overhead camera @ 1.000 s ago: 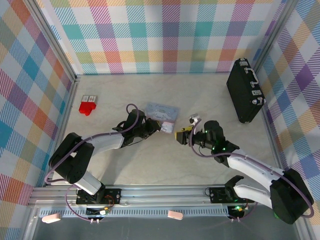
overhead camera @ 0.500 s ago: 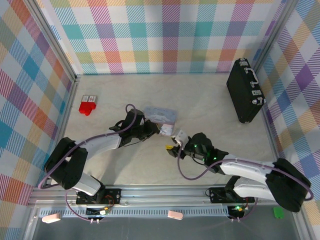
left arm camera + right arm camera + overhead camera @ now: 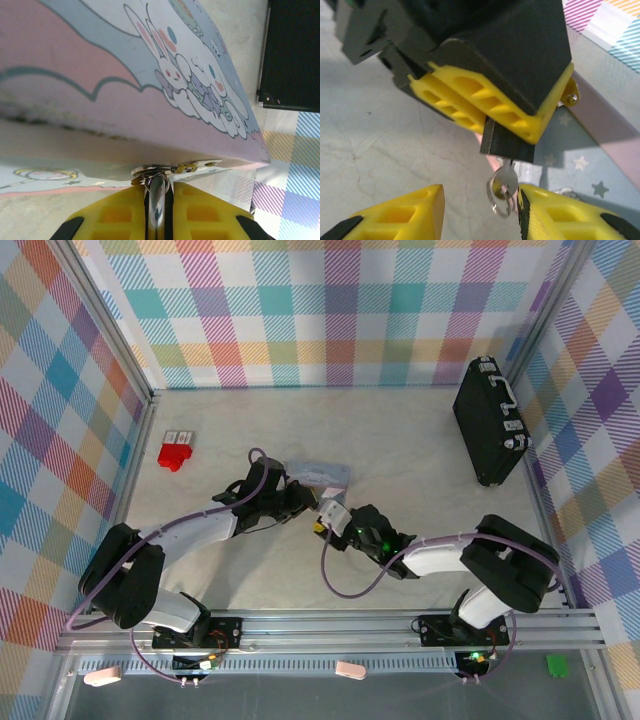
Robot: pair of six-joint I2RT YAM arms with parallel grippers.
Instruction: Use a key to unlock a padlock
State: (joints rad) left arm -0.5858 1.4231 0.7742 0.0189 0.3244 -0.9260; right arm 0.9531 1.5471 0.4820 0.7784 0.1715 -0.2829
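A pastel tin (image 3: pixel 322 476) with a cartoon rabbit printed on its lid lies on the pale surface (image 3: pixel 400 440), just behind and to the right of the left hand (image 3: pixel 305 502). A black hard case (image 3: pixel 490 420) rests well apart, far to the right of the right hand (image 3: pixel 330 522) and near the plaid wall (image 3: pixel 330 310). Far to the left of the left hand sits a red block (image 3: pixel 173 456), with a small white box (image 3: pixel 180 437) just behind it.

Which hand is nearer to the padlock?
Left. The left hand is shut on the padlock itself. The right hand is just short of it, its fingers open on either side of the key that hangs from the padlock.
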